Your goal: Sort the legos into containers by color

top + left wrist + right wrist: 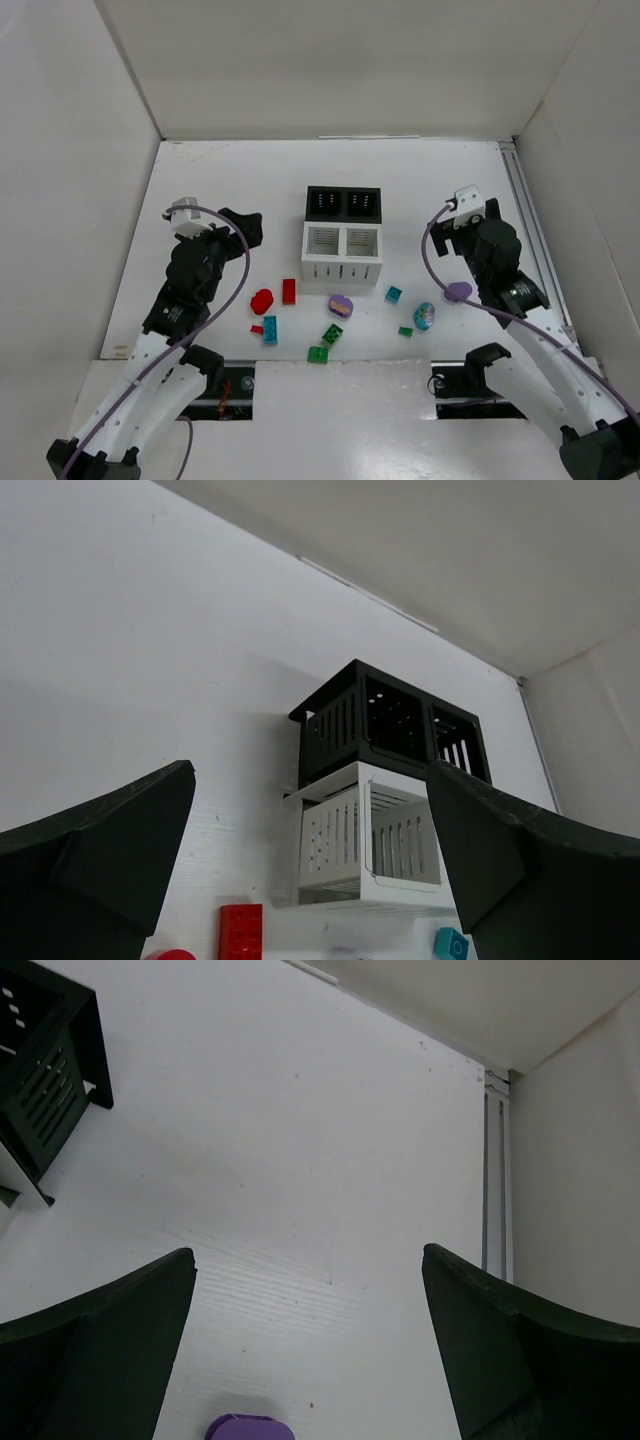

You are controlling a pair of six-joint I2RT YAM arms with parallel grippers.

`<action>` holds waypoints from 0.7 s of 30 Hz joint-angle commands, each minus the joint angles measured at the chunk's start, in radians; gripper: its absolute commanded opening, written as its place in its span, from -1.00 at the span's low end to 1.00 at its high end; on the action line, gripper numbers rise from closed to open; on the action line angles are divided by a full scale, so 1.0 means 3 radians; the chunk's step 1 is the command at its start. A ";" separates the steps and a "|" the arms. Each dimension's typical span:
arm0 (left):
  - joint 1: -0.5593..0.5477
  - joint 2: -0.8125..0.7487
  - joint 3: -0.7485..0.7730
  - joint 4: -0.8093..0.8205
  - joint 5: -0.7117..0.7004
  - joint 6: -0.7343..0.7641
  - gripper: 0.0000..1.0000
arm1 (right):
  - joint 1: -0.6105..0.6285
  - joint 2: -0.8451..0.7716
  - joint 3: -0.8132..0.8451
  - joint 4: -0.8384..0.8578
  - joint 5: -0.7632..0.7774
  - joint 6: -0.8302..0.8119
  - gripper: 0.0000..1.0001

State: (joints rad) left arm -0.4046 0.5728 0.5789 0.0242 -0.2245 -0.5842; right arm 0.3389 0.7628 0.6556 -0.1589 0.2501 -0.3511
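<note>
Both left hand [310,780] and right hand [308,1255] gaped wide, empty, with legos [332,334] lying at six o'clock of the bins [342,268].

No legible text, label, brand mark, number or sign is found in any of the three views. No marking is resolved on the containers [343,272], the legos [289,291] or the surface [230,180].

Both arms bend forward, side by side. The left gripper [308,780] has its fingers spread wide apart. The right gripper [308,1255] does too.
</note>
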 commanded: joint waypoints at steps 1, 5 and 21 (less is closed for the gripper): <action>-0.0001 0.0100 0.0218 -0.0035 0.0093 0.0004 1.00 | 0.0056 -0.0154 0.0024 -0.0022 0.0316 0.0280 0.98; -0.0001 0.0166 0.0147 0.0001 0.0339 0.0004 1.00 | 0.0056 -0.0053 -0.0007 0.0100 0.0204 0.0122 0.98; -0.0001 -0.0084 -0.0191 0.0149 0.0733 -0.0072 1.00 | -0.0188 0.0746 0.0249 -0.1306 0.0358 0.1702 0.99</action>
State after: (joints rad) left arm -0.4042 0.5648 0.5388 0.0139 -0.0292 -0.5922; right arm 0.3222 1.0077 0.7547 -0.4686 0.3801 0.0002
